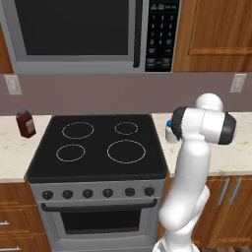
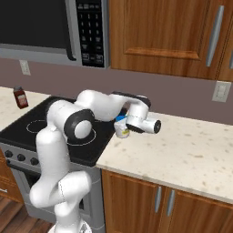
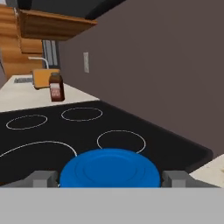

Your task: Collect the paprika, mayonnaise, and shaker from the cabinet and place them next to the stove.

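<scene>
The mayonnaise [image 3: 109, 166], a white jar with a blue lid, stands on the pale counter just right of the stove [image 1: 98, 147]. My gripper [image 3: 109, 178] reaches over it from the right, its fingers pressed against both sides, shut on the jar. The jar also shows as the mayonnaise [image 1: 170, 132] beside my forearm and the mayonnaise [image 2: 121, 129] under my wrist. The paprika [image 1: 25, 123], a dark red-brown bottle, stands on the counter left of the stove; it shows again as the paprika [image 2: 20, 97] and the paprika [image 3: 55, 86]. The cabinet [image 2: 159, 32] above the counter is closed. The shaker is out of view.
A microwave [image 1: 74, 29] hangs over the stove. Wall outlets [image 1: 238, 82] sit on the backsplash. A brown object [image 3: 43, 78] stands beyond the paprika. The counter [image 2: 182, 150] stretches to the right of the jar, with base cabinets below.
</scene>
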Robot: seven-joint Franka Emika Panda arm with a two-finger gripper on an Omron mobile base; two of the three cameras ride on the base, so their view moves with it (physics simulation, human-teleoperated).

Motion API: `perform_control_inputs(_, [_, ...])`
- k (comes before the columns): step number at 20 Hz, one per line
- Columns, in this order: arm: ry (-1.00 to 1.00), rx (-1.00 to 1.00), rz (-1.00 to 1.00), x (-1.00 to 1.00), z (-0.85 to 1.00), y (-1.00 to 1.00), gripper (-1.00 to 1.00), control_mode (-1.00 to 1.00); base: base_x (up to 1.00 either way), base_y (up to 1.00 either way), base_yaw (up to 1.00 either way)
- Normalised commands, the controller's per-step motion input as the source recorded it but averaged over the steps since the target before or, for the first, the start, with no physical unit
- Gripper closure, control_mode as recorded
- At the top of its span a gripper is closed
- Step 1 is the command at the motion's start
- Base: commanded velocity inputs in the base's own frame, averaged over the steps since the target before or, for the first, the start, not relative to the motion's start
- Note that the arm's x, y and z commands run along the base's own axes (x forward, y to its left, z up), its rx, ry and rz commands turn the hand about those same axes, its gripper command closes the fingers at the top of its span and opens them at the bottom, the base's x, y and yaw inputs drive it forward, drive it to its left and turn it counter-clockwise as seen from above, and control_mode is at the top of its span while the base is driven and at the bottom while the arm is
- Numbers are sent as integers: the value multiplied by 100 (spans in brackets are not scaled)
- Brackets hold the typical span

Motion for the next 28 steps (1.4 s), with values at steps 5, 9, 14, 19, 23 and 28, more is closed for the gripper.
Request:
perform_control_inputs(5, [-2,0,4,44,-51,0,100,-100,0,0,0])
perform_control_inputs(9, [-3,0,9,37,-43,-8,100,-100,0,0,0])
perform_control_inputs(14, [-6,0,8,24,-35,-4,100,-100,0,0,0])
perform_control_inputs(19, [-13,-15,12,-12,-55,52,-100,-100,0,0,0])
perform_control_inputs(23, [-14,-14,10,-39,-46,43,-100,-100,0,0,0])
perform_control_inputs(28, [-9,-8,4,-37,-35,20,-100,-100,0,0,0])
